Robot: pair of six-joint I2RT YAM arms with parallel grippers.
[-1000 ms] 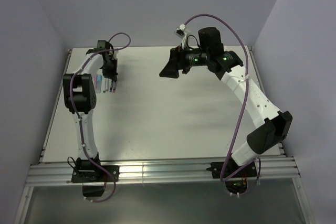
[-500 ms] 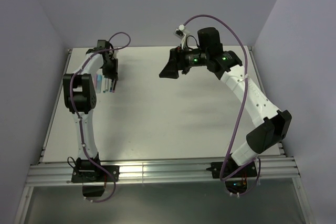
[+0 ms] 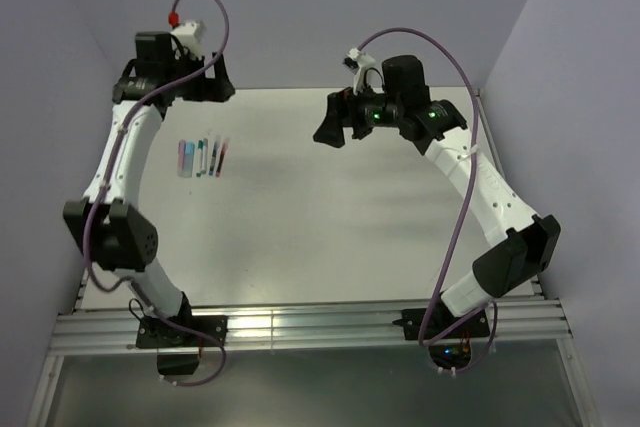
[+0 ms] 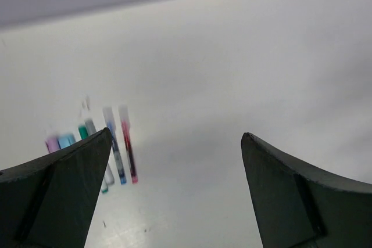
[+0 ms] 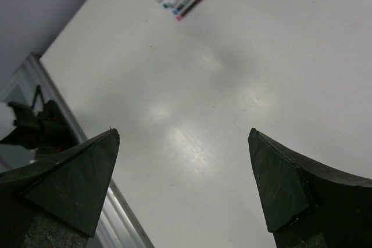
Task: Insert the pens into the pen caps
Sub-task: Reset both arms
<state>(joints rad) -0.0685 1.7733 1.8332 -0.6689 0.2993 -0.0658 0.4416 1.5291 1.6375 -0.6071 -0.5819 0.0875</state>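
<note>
Our left tool (image 4: 176, 135) had let go and risen clear of the pens (image 3: 203, 157), its jaws now wide and empty. The pens lay in a tight row on the table (image 3: 350, 217), far left. The right tool (image 5: 183, 132) hung released, well apart. We judged one pen just set down; whether all were capped we could not tell.

Pens (image 3: 217, 157) and pen caps (image 3: 186, 157) lie side by side on the white table (image 3: 330, 207).
</note>
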